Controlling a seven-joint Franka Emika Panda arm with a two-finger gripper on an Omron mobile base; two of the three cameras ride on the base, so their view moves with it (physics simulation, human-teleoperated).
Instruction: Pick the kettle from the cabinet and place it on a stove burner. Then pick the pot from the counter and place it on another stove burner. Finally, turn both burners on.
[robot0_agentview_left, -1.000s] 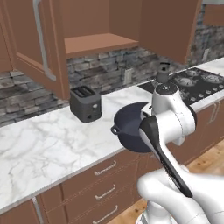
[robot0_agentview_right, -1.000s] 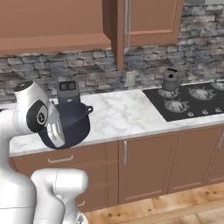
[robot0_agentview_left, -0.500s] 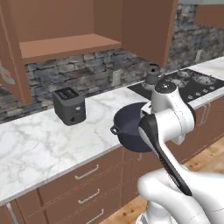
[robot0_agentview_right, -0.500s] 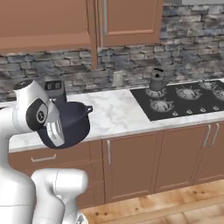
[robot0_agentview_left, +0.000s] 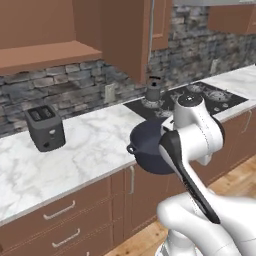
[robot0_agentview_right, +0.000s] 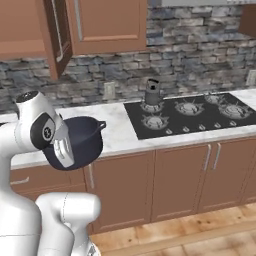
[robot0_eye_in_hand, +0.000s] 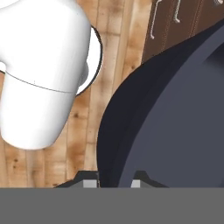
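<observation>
- The cooktop (robot0_agentview_right: 200, 117) lies ahead of my hand, beyond the marble counter (robot0_agentview_left: 95, 145).
- The kettle (robot0_agentview_right: 152, 92) already sits on a burner.
- My gripper (robot0_eye_in_hand: 114, 183) pinches the pot (robot0_agentview_right: 80, 142) by its rim, aloft.
- Left: set pot down, light both.

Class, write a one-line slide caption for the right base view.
Robot arm carries the pot toward the cooktop, where the kettle sits on a rear burner.

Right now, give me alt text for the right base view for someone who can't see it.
The white arm holds the dark pot in the air in front of the marble counter, at the picture's left. To its right, the kettle sits on a back-left burner of the black cooktop, under a stone backsplash and an open wooden cabinet.
</observation>
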